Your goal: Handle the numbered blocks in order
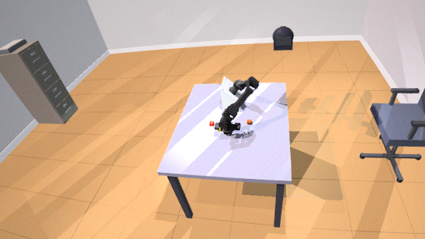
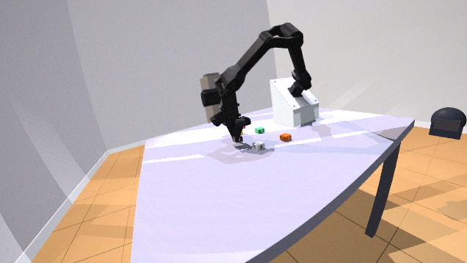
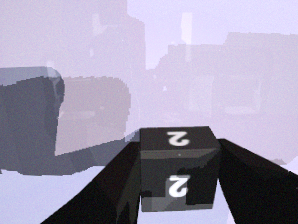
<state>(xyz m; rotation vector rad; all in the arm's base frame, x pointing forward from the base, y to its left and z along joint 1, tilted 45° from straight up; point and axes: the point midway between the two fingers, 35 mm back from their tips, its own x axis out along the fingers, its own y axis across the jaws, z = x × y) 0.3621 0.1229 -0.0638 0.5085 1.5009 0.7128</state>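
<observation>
My gripper (image 1: 228,133) (image 2: 238,138) (image 3: 177,149) is shut on the black block (image 2: 239,139) (image 3: 177,172), which shows a white 2 on two faces in the wrist view. A finger is against each side of it. It is at or very near table height; I cannot tell whether it touches the table. A white block (image 1: 246,132) (image 2: 258,145) and an orange block (image 1: 249,122) (image 2: 286,137) stand to the right. A green block (image 2: 260,130) is behind. A red block (image 1: 212,123) is to the left. A yellow block (image 1: 219,129) (image 2: 241,132) is partly hidden close beside the gripper. Their digits are not readable.
The arm reaches over the table (image 1: 200,160) (image 2: 205,206) from the white sloped base (image 1: 228,99) (image 2: 284,106) at the back. The arm's shadow falls around the black and white blocks. A chair (image 1: 397,120) stands on the floor to the right.
</observation>
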